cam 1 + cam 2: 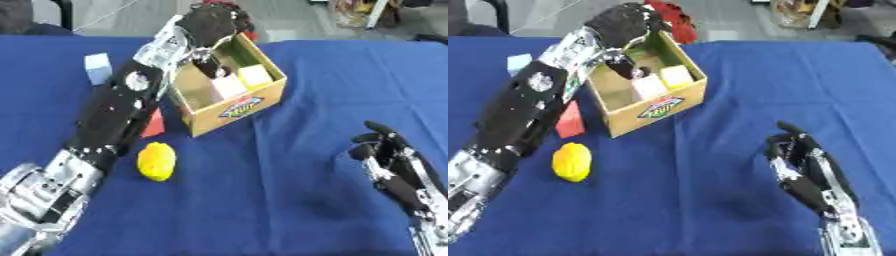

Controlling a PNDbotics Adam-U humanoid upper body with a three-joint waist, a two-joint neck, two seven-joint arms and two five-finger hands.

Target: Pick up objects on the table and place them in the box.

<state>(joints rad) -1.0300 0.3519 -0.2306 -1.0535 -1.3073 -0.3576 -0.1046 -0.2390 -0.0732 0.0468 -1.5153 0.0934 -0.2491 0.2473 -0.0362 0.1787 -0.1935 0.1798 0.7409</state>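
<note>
A cardboard box [203, 120] stands open at the middle back of the blue table. Inside it lie a white block [229, 86] and a pale yellow block [255, 75]. My left hand [206, 25] hangs over the box, and its fingers [210, 65] point level across the box's back, only the thumb reaching over the inside, holding nothing. Left of the box, a yellow lemon-like object [157, 161] lies on the cloth beside my forearm. A red wedge [570, 120] sits partly behind that arm. A light blue cube [98, 68] rests farther back left. My right hand [398, 172] hovers open at the lower right.
A red object [671, 17] lies just behind the box at the table's far edge. The blue cloth [289, 200] stretches between the box and my right hand. Floor and clutter show beyond the far edge.
</note>
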